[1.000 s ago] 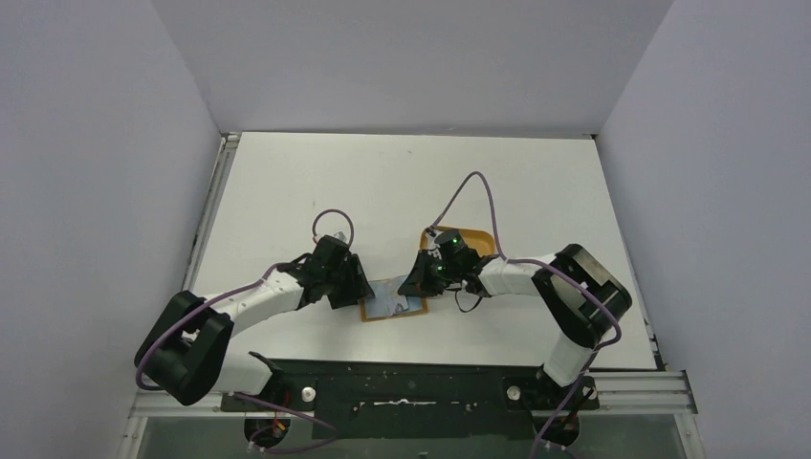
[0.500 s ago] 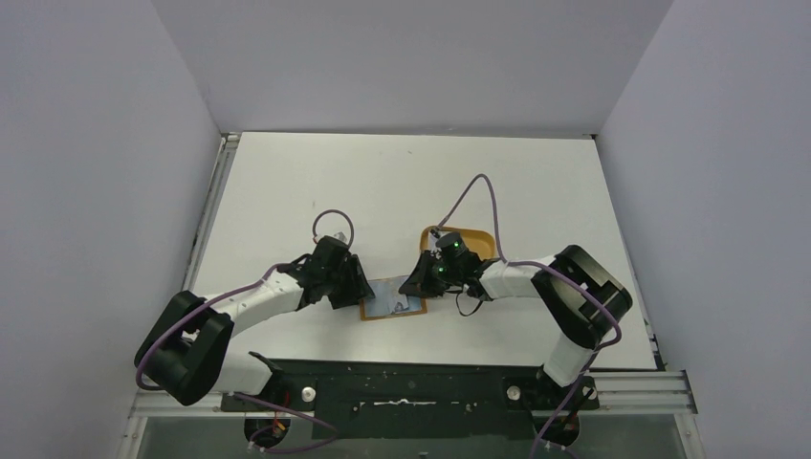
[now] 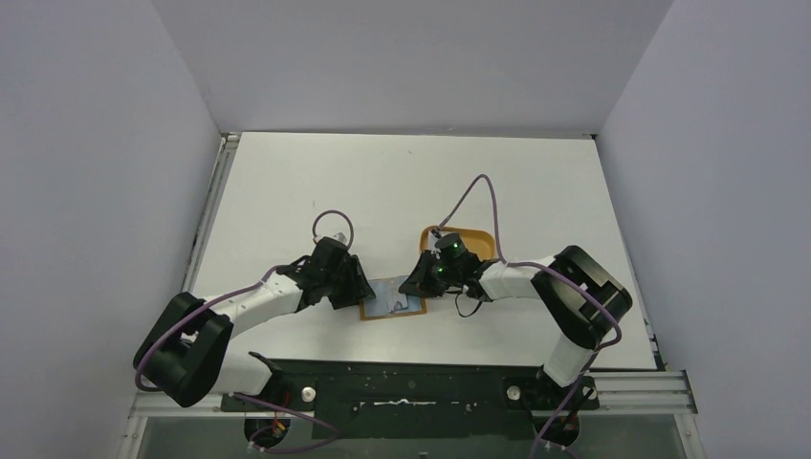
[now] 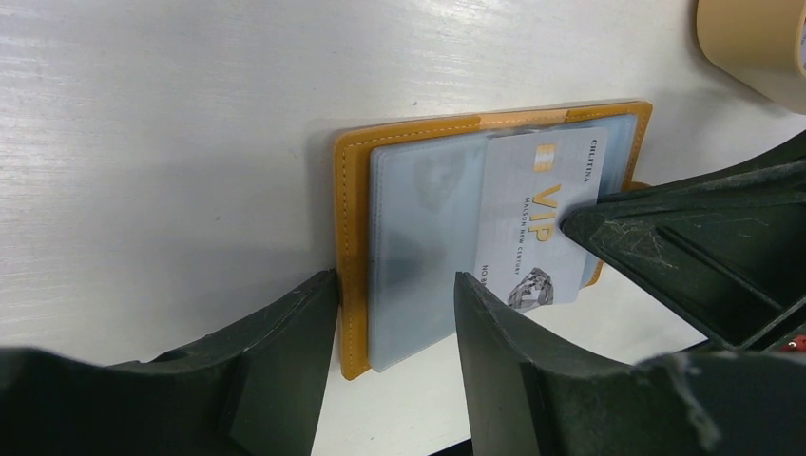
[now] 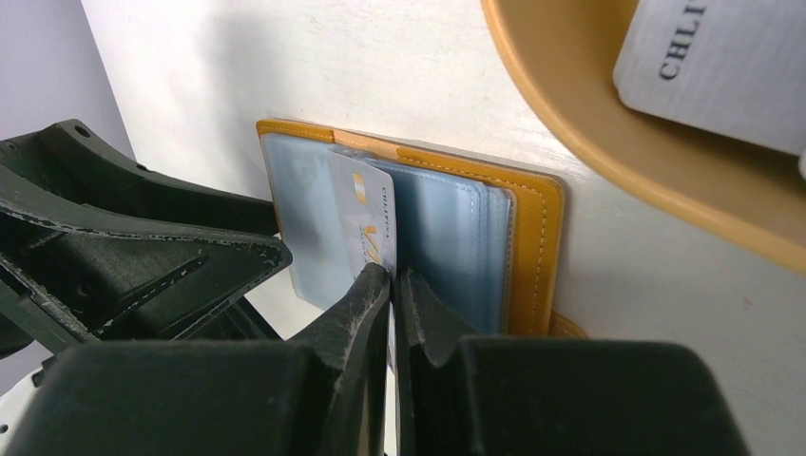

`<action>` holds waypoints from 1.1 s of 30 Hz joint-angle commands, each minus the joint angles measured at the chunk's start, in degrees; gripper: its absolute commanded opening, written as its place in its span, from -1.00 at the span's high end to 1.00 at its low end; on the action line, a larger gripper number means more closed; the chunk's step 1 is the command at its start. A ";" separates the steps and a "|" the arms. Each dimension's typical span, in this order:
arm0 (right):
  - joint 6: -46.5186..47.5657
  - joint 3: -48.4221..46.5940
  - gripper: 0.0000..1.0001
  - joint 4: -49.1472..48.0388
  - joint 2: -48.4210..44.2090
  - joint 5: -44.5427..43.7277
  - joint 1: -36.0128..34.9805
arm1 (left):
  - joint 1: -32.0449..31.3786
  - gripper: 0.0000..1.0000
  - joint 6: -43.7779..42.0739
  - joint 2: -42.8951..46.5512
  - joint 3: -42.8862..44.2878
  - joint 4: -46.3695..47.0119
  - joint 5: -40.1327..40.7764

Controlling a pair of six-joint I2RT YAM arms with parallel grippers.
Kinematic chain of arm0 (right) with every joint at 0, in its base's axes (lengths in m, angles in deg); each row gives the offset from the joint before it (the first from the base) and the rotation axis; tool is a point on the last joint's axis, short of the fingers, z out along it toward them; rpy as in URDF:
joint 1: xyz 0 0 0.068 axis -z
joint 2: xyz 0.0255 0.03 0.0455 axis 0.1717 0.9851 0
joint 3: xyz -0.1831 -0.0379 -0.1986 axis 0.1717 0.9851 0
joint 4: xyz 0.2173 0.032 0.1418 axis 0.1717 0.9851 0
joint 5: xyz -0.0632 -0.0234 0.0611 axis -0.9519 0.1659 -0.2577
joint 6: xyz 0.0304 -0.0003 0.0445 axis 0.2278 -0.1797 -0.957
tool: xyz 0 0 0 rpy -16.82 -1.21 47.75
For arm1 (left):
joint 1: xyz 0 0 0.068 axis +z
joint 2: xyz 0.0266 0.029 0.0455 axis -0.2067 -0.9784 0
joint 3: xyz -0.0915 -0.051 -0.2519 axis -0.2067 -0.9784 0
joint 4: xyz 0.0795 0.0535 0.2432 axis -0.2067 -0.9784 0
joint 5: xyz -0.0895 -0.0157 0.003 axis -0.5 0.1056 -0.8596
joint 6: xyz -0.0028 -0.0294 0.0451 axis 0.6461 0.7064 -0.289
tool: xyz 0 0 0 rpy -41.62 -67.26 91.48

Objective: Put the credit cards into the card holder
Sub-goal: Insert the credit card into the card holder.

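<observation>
The tan-orange card holder (image 4: 347,247) lies open on the table, clear pockets up (image 3: 392,304) (image 5: 532,247). A silvery white credit card (image 4: 537,218) marked VIP lies slanted across the pockets, its near end over the left pocket (image 5: 366,233). My right gripper (image 5: 392,275) is shut on this card's edge and shows as a dark wedge (image 4: 665,247) in the left wrist view. My left gripper (image 4: 394,313) is open. One finger rests on the table just outside the holder's left edge, the other over the pocket. A second credit card (image 5: 722,66), silvery grey-white, lies in the tray.
An orange oval tray (image 5: 608,161) stands just behind and right of the holder (image 3: 475,241). Both arms meet over the holder near the table's front edge (image 3: 356,287) (image 3: 419,285). A purple cable loops above each wrist.
The right wrist has shifted slightly with the card and its cable loop has moved slightly right. The left arm and the holder have stayed put.
</observation>
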 commanded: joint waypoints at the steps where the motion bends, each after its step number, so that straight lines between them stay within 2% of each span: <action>1: 0.72 -0.72 1.00 0.57 0.54 -4.78 -0.97 | 0.14 0.07 -0.03 -1.10 -2.49 -2.88 -0.14; 25: 0.68 -4.78 1.00 0.76 4.64 -2.51 -5.14 | 0.05 0.13 1.81 -1.74 -3.16 -0.49 -0.89; 33: 3.36 -4.88 1.00 3.37 2.73 -0.92 -5.40 | 0.31 0.20 2.67 -2.82 -2.49 -1.11 0.30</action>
